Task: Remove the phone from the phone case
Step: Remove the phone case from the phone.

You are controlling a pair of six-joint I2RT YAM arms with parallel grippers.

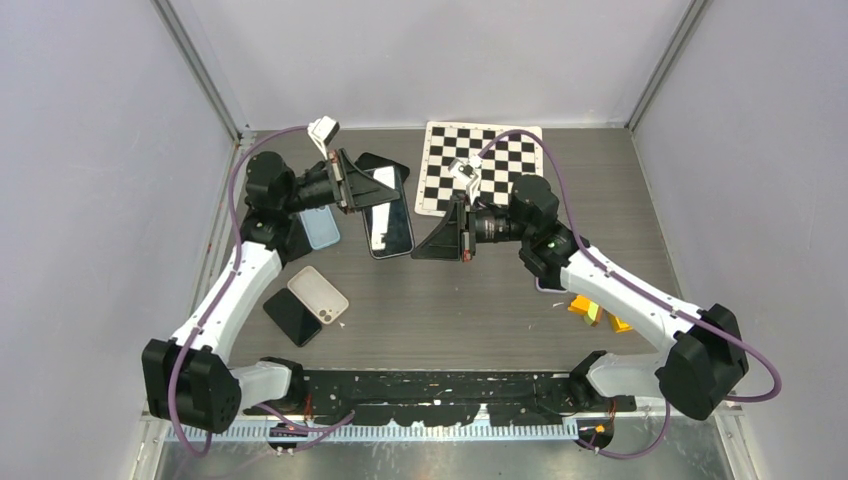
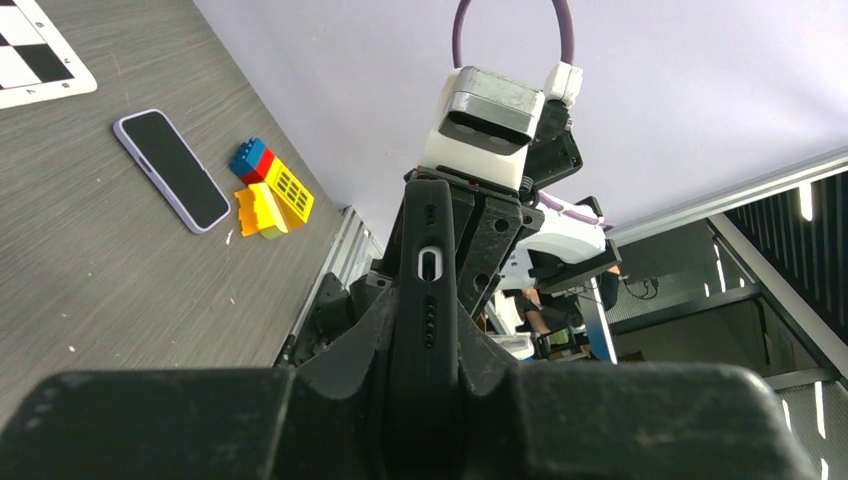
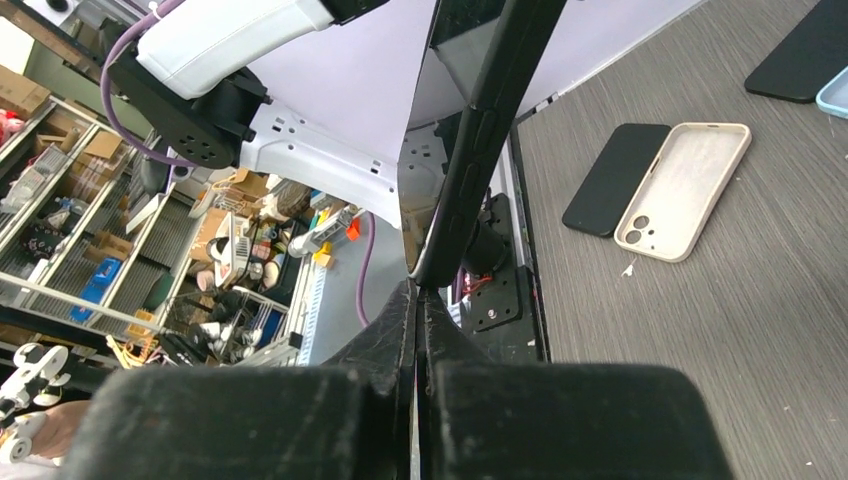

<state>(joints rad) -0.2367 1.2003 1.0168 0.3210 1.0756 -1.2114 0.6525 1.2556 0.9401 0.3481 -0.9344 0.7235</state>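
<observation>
Top external: grey table (image 1: 480, 300) fills mid-frame. L arm's left gripper (image 1: 362, 190), upper left of centre, clamps the cased phone (image 1: 390, 228) above the tabletop, and the right gripper (image 1: 420, 252) is pinched tight on its lower-right corner. Beige case (image 1: 318, 294) lies lower left.

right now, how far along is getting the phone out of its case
Done so far: the black-cased dark-screen phone is off the grey wood-grain table, clamped in the left claw. In hand: the right claw pinches its corner. Left: the black case wraps the phone's port edge; no separation shows.
</observation>
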